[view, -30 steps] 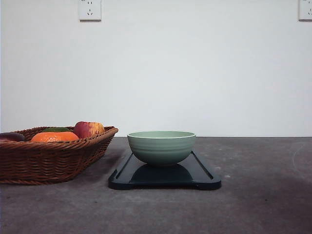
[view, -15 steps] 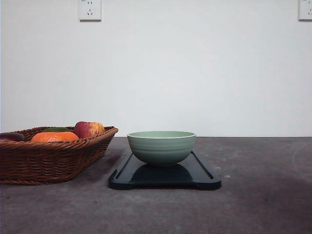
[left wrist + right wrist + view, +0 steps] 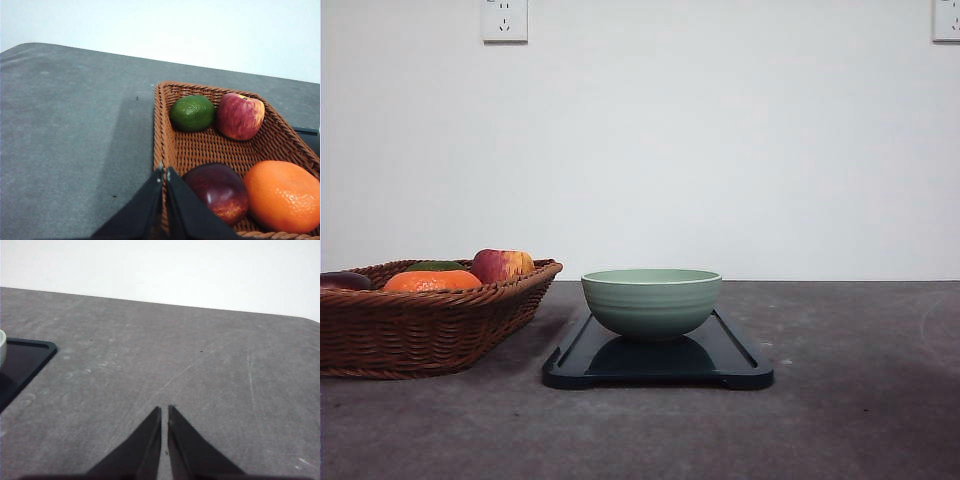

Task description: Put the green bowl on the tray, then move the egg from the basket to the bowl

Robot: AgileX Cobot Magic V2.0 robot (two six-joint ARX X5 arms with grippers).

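The pale green bowl (image 3: 651, 302) stands upright on the dark tray (image 3: 740, 365) at the table's middle. Left of it sits the wicker basket (image 3: 420, 330). In the left wrist view the basket (image 3: 162, 130) holds a dark reddish-brown oval fruit in its near corner. My left gripper (image 3: 164, 171) is shut with nothing in it, its tips over the basket's rim just beside the dark fruit. My right gripper (image 3: 165, 409) is shut and empty over bare table, with the tray's corner (image 3: 25, 360) off to one side.
The basket also holds an orange fruit (image 3: 282, 195), a red-yellow apple (image 3: 240, 116) and a green fruit (image 3: 192, 113). A white wall with two sockets (image 3: 504, 20) stands behind the table. Grey tabletop (image 3: 210, 365) spreads to the tray's right.
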